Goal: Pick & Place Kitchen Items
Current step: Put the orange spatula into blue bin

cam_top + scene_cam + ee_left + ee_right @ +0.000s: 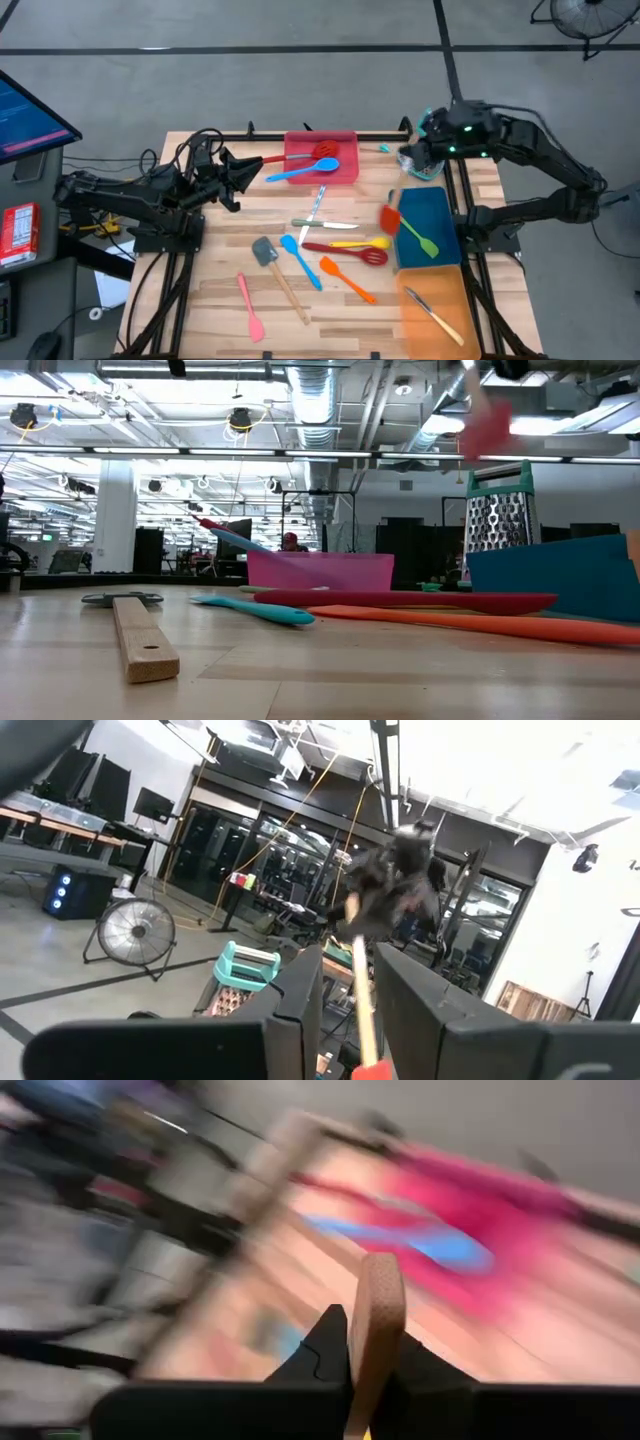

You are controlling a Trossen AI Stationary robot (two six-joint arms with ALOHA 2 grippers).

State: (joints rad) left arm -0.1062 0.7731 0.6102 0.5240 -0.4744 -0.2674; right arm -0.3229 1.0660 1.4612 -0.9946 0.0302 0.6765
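Above the near-back corner of the blue tray (442,205), the right gripper (415,160) hangs with its jaws closed tight on the top of a red spatula (390,216). The pale wooden handle (375,1320) stands up between the fingers in the right wrist view. In the low view the red blade (487,428) dangles high in the air, close to the box grater (500,510). The spatula looks light: a stiff wooden stick with a soft, probably silicone blade. Gripped so far from the blade it is likely to swing, so lowering it gently into a tray seems wise. The rest of the kitchen utensils (320,262) lie scattered on the wooden table (210,290), and a few already sit in the red tray (320,135) and the other trays. All are slim, light and low-lying, best pinched across the middle of the handle, where they balance; the smooth plastic ones may slip. The left gripper (240,170) waits near the red tray's left side, its fingers (300,1010) a narrow way apart with nothing plainly between them.
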